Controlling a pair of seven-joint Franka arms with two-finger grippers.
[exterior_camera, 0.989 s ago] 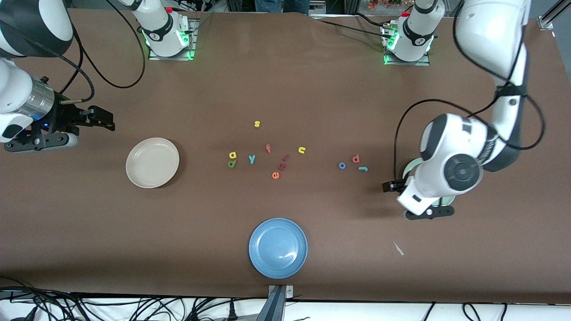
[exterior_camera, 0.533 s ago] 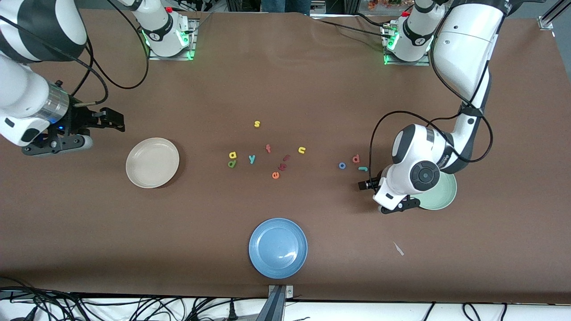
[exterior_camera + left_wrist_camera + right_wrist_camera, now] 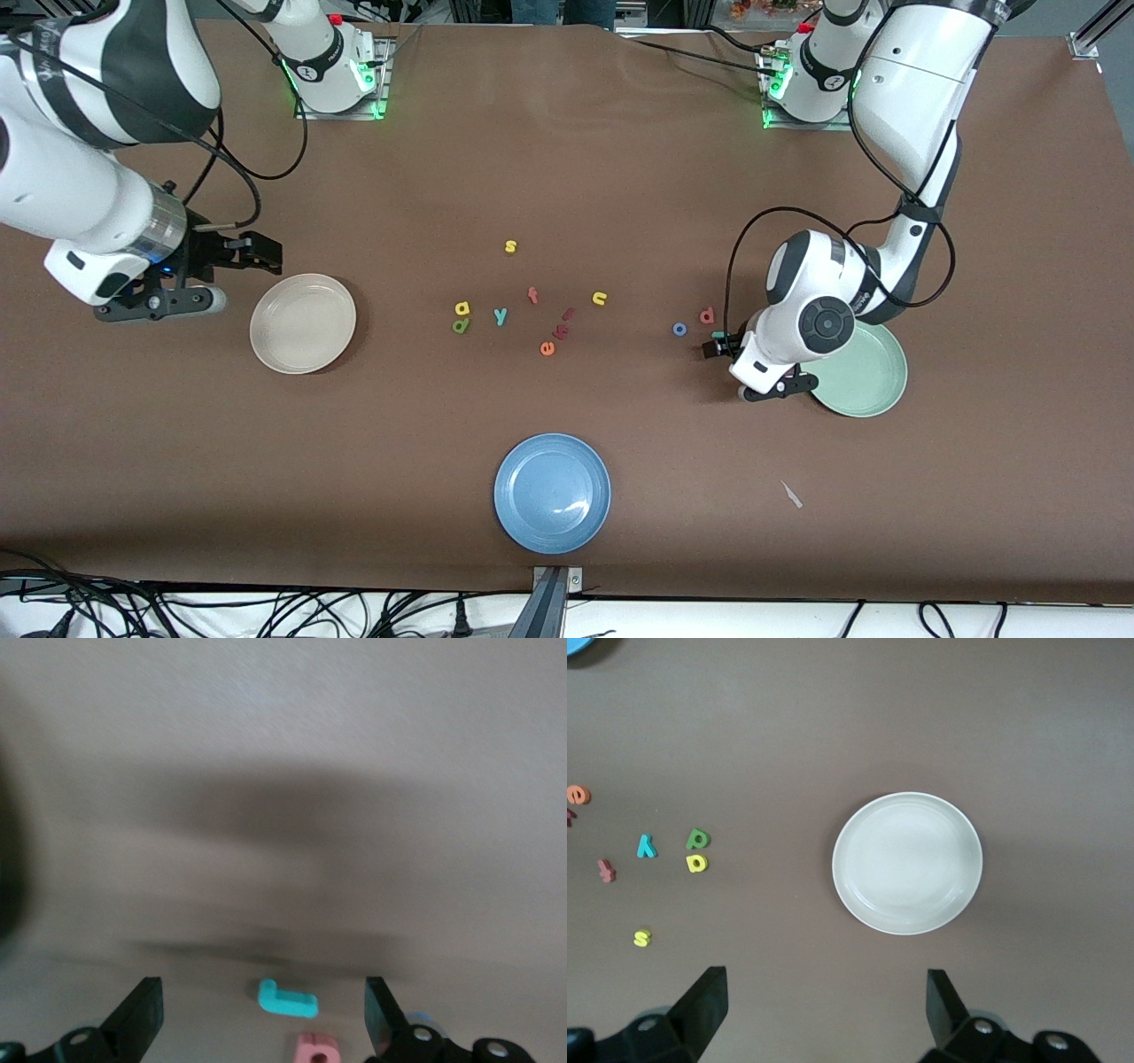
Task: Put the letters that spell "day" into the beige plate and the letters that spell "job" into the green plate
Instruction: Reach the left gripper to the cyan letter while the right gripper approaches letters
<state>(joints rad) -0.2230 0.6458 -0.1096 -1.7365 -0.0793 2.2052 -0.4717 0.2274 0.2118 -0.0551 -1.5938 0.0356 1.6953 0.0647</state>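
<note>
Right now the left arm folds down from its base at the top edge of the surface, elbow bent, its left end effector (image 3: 714,344) low over the teal "j" (image 3: 286,998), fingers spread wide with nothing between them; the "j" lies between the fingertips in the left wrist view. The salmon "b" (image 3: 707,315) and blue "o" (image 3: 679,330) lie just beside it, and the green plate (image 3: 864,377) sits partly under the arm's wrist, toward the left arm's end of the surface.

The right arm reaches in high from its own end, its right end effector (image 3: 257,252) hovering just beside the beige plate (image 3: 303,322), jaws wide apart and empty.

Near the middle lie the yellow "a" (image 3: 462,308), green "d" (image 3: 460,326) and teal "y" (image 3: 500,316), close together. I count three plates, the third a blue plate (image 3: 552,493) near the front edge, and twelve letters in all.
</note>
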